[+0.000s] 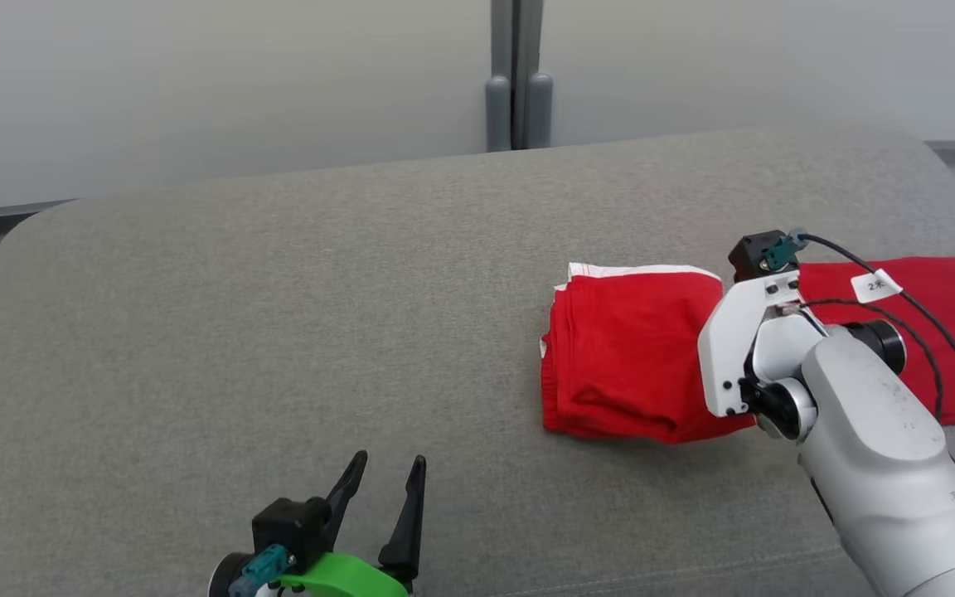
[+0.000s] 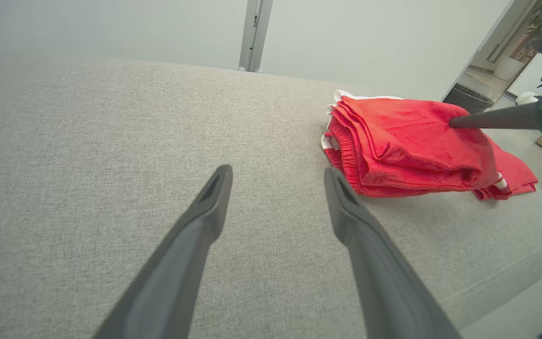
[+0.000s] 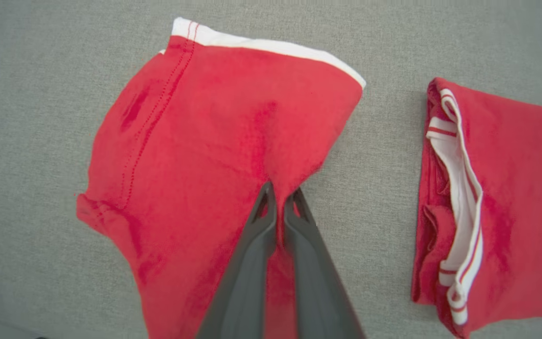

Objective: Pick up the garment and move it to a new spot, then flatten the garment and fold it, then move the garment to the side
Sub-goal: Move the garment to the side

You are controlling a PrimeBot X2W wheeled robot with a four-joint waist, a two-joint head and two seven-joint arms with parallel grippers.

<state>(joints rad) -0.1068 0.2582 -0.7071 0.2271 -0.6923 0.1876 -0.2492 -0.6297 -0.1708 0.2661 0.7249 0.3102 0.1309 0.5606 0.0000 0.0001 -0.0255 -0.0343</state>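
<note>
Right gripper (image 3: 280, 200) is clamped on the garment (image 1: 627, 356). Both fingers are pressed together with a ridge of red fabric pinched between the tips, seen straight down in the right wrist view. Cloth puckers toward the pinch point.

Garment sits on the right half of the grey cushion (image 1: 278, 290), folded into a thick stack. Layered edges face the robot's left, white hem (image 3: 271, 46) along the far edge. Left wrist view shows one dark finger of the right gripper coming in from the right, tip on the stack's top layer.

More red cloth (image 3: 511, 188) with white striped trim (image 3: 464, 202) lies just beside the pinched part, toward the cushion's right edge (grey shows between the two in the right wrist view; can't tell whether it's joined to the stack).

In head view the pale right forearm (image 1: 884, 439) crosses over the right end of the garment. A black cable (image 1: 838, 247) with a white tag (image 1: 875, 284) loops off the wrist.

Left gripper (image 1: 390, 460) is released: fingers spread wide, nothing between them. It sits low over bare cushion at the near left, well apart from the garment.

Grey post (image 1: 517, 75) stands against the pale wall (image 1: 196, 83) behind the cushion.
</note>
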